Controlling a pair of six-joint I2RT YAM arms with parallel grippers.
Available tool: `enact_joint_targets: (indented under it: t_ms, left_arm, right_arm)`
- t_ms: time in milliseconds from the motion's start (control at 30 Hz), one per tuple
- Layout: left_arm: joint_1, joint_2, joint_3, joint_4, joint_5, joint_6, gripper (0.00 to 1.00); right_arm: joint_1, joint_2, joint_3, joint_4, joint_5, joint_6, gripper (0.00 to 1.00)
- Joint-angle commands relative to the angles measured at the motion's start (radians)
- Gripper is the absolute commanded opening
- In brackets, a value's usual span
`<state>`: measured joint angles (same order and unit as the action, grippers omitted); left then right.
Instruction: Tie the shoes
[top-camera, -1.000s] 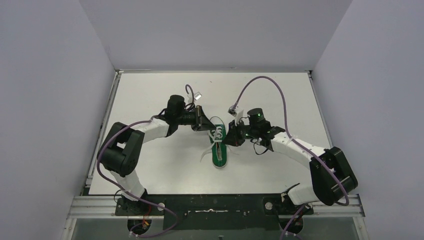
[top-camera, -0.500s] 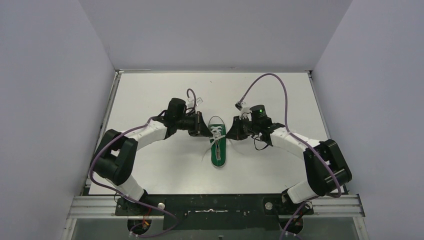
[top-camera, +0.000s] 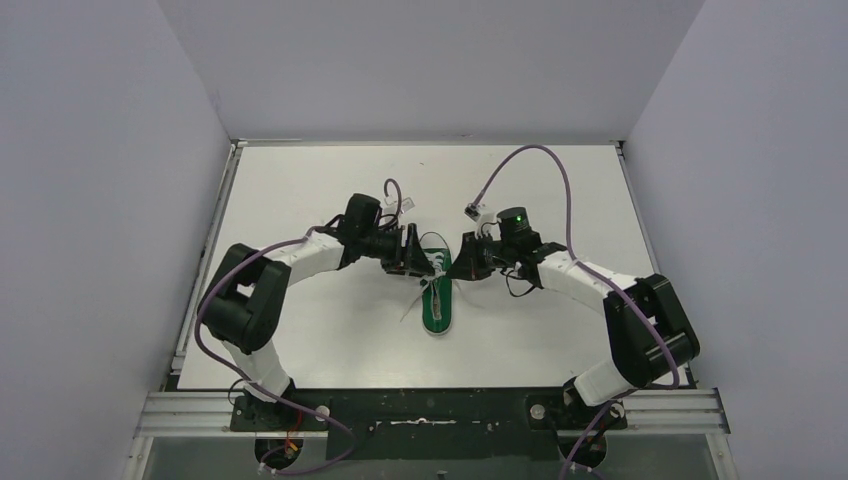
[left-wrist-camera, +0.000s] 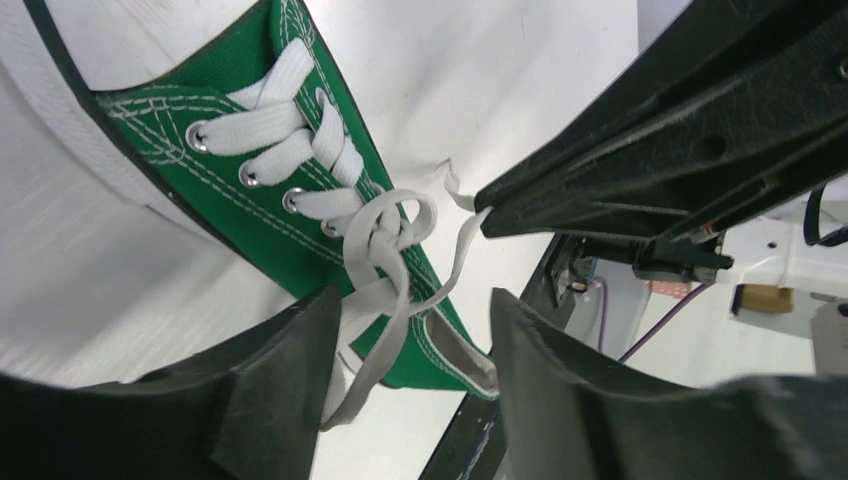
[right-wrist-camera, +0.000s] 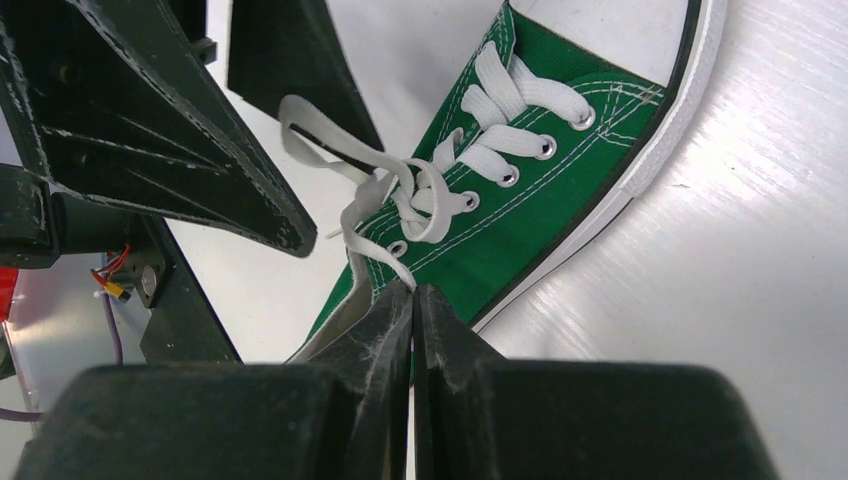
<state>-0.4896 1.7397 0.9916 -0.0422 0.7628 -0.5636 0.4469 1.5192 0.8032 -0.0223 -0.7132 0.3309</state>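
A small green sneaker (top-camera: 437, 300) with a white sole lies mid-table, its toe pointing away from the arm bases. The white laces (left-wrist-camera: 385, 235) cross in a loose knot over the tongue. My left gripper (top-camera: 417, 252) is at the shoe's left, by the laces. In its wrist view this left gripper (left-wrist-camera: 412, 300) is open, and a lace strand hangs loose against its left finger (left-wrist-camera: 270, 390). My right gripper (top-camera: 463, 264) faces it from the shoe's right. The right gripper (right-wrist-camera: 412, 288) is shut on a lace end that runs up to the knot (right-wrist-camera: 410, 195).
The white table (top-camera: 300, 330) is walled in by grey panels on three sides. Purple cables (top-camera: 545, 160) arc above both wrists. A metal rail (top-camera: 430, 410) runs along the near edge by the arm bases. The left gripper's black fingers (right-wrist-camera: 150, 130) fill the upper left of the right wrist view.
My left gripper has gone from shut to open, letting its lace strand drop, and has shifted slightly right toward the shoe. The right gripper stays shut on its lace end.
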Motion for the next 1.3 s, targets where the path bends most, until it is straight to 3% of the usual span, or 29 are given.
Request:
enact_joint_targets:
  t_ms: [0, 67, 200, 567, 667, 767, 933, 1267]
  left_arm:
    - [-0.009, 0.049, 0.049, 0.109, 0.071, -0.015, 0.59]
    - [-0.015, 0.065, 0.047, 0.149, 0.087, -0.037, 0.66]
    - [-0.017, 0.081, 0.04, 0.155, 0.083, -0.033, 0.65]
    - [-0.012, 0.114, 0.04, 0.196, 0.087, -0.073, 0.3]
    - [-0.01, 0.111, 0.041, 0.188, 0.087, -0.066, 0.24]
    - [-0.007, 0.109, 0.039, 0.181, 0.088, -0.062, 0.21]
    - [-0.005, 0.11, 0.039, 0.17, 0.095, -0.056, 0.18]
    - [-0.003, 0.107, 0.043, 0.163, 0.097, -0.051, 0.17]
  right_arm:
    - [0.003, 0.019, 0.058, 0.025, -0.025, -0.017, 0.0]
    - [0.001, 0.023, 0.064, 0.025, -0.024, -0.016, 0.0]
    - [0.002, 0.033, 0.079, 0.025, -0.028, -0.014, 0.0]
    - [0.001, 0.046, 0.09, 0.004, -0.096, -0.012, 0.01]
    - [-0.008, 0.056, 0.103, -0.033, -0.104, 0.0, 0.21]
    - [-0.028, 0.053, 0.107, -0.032, -0.098, 0.039, 0.34]
    - [-0.073, 0.079, 0.141, -0.021, -0.101, 0.105, 0.39]
    - [-0.053, 0.23, 0.265, -0.101, -0.171, 0.086, 0.36]
